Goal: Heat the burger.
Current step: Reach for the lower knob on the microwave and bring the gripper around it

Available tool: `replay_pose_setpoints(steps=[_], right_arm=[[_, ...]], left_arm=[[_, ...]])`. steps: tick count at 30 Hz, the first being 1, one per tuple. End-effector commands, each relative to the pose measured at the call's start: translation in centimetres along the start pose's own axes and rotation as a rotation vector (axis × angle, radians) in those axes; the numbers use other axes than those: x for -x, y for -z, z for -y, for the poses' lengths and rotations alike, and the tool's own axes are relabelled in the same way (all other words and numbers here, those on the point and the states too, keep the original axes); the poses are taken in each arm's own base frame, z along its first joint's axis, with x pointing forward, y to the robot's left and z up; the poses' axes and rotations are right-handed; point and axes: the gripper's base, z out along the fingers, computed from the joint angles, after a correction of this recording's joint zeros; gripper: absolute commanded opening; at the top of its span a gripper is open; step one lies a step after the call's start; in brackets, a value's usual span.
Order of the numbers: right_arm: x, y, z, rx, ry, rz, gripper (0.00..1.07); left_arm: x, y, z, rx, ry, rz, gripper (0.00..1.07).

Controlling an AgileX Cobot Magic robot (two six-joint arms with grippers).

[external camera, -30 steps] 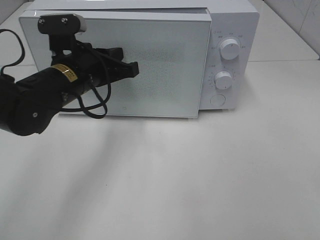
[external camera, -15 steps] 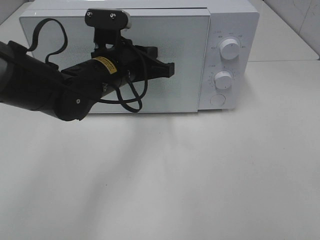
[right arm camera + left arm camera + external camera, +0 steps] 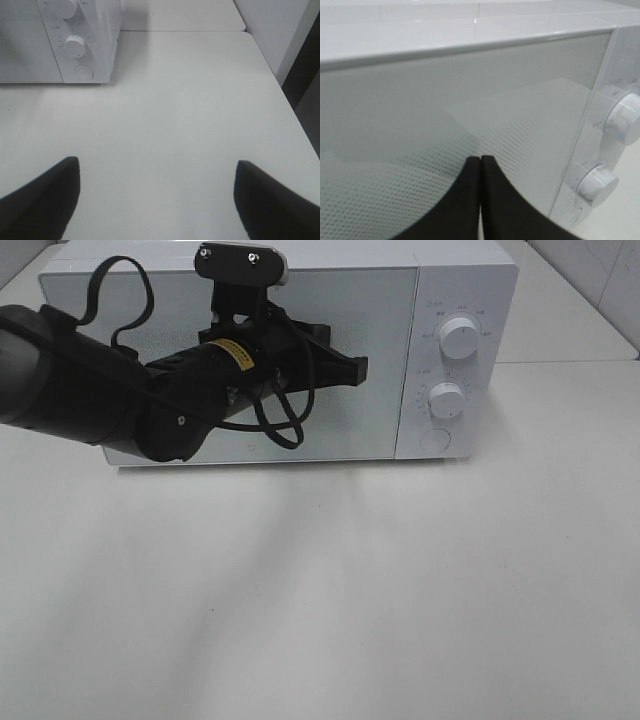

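Observation:
The burger is hidden; no view shows it. A white microwave (image 3: 455,285) stands at the back of the table with its glass door (image 3: 385,330) flush with the front. My left gripper (image 3: 360,370) is shut, with its tips against the door near the middle. The left wrist view shows the two black fingers pressed together at the gripper (image 3: 480,159), right in front of the dotted door glass (image 3: 420,115). My right gripper (image 3: 157,172) is open over bare table to the right of the microwave (image 3: 95,30), holding nothing.
The microwave's control panel carries an upper knob (image 3: 458,337), a lower knob (image 3: 446,400) and a round button (image 3: 434,439). The white table (image 3: 400,590) stretches in front, and its right edge (image 3: 280,85) meets a wall.
The microwave door has swung from ajar to flush with the front. My left arm has moved right and toward the microwave, its shut tips staying at the door.

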Motion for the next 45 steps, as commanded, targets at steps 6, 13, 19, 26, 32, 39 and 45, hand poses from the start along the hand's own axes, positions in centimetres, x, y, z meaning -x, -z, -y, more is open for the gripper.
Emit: replay_pose_setpoints(steps=[6, 13, 19, 26, 32, 39, 45], right_arm=[[-0.2, 0.5, 0.1, -0.007, -0.002, 0.048, 0.76], [-0.2, 0.5, 0.1, -0.007, -0.002, 0.048, 0.76], [-0.2, 0.5, 0.1, -0.007, -0.002, 0.048, 0.76], [-0.2, 0.5, 0.1, -0.007, -0.002, 0.048, 0.76], [-0.2, 0.5, 0.1, -0.007, -0.002, 0.048, 0.76], [-0.2, 0.5, 0.1, -0.007, -0.002, 0.048, 0.76], [-0.2, 0.5, 0.1, -0.007, -0.002, 0.048, 0.76]], left_arm=[[0.5, 3.4, 1.3, 0.005, 0.061, 0.005, 0.00], [-1.6, 9.2, 3.8, -0.086, 0.047, -0.129, 1.01], [-2.0, 11.7, 4.1, -0.132, 0.022, -0.291, 1.00], [-0.4, 14.7, 3.1, -0.167, 0.013, -0.512, 0.98], [1.4, 16.9, -0.3, -0.111, 0.037, -0.623, 0.98], [3.1, 19.9, -4.8, 0.004, -0.005, -0.727, 0.98], [4.1, 23.2, -7.5, 0.109, -0.046, -0.820, 0.98]])
